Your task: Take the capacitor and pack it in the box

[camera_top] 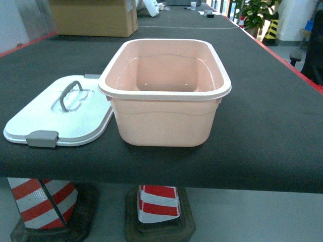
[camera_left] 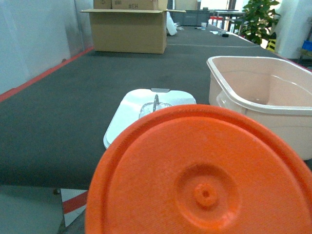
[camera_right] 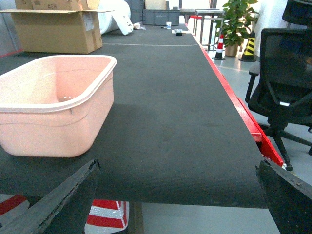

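I see the box lidless near the desk's front edge; right tool spread wide, left tool's state unclear

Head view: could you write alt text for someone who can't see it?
An open, empty pale pink box stands on a dark table, its white lid with grey handle lying flat just left of it. No robot arms are visible.

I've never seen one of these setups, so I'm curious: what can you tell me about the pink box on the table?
The box is a pale pink tub of smooth, glossy plastic, rectangular with rounded corners and a thick rolled rim. It stands upright and open near the front edge of the dark table, and looks empty. Its white lid, with a grey handle and grey clasp, lies flat on the table at its left, right against it. No gripper touches it.
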`<state>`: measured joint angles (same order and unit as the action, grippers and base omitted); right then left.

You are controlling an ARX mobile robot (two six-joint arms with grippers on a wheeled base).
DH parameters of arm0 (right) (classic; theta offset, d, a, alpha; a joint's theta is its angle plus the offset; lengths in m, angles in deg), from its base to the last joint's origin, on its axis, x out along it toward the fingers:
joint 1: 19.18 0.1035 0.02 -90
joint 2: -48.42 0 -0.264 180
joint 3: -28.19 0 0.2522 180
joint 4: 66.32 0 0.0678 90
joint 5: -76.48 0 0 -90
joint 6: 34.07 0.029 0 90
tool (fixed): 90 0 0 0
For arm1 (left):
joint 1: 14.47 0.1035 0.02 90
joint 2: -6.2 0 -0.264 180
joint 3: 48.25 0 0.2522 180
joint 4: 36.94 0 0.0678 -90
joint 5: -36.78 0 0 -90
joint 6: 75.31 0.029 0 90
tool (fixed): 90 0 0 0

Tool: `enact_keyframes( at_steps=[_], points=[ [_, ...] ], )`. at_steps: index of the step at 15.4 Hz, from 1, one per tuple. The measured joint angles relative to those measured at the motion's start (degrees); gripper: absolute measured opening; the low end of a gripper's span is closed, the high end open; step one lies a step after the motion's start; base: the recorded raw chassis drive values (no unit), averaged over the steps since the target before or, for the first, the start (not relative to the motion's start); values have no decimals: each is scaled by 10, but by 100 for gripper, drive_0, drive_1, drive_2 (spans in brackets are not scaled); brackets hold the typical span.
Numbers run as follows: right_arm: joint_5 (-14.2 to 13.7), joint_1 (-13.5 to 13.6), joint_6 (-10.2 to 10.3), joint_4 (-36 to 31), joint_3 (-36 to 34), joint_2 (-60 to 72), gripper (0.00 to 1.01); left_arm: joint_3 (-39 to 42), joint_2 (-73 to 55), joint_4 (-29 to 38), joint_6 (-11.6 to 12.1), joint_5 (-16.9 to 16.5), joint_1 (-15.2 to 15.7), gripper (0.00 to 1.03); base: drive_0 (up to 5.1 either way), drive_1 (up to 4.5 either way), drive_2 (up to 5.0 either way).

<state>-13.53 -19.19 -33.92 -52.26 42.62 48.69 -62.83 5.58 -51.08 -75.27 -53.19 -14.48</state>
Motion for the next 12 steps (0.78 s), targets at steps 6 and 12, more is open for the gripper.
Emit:
enact_keyframes(
  at_steps=[6,12],
  points=[
    [0,0,0,0,0,0,98,0,0,0,0,0,0,43,0,0,0],
    [-1,0,0,0,0,0,98,-8,-115,120,3,110,-34,43,0,0,0]
  ],
)
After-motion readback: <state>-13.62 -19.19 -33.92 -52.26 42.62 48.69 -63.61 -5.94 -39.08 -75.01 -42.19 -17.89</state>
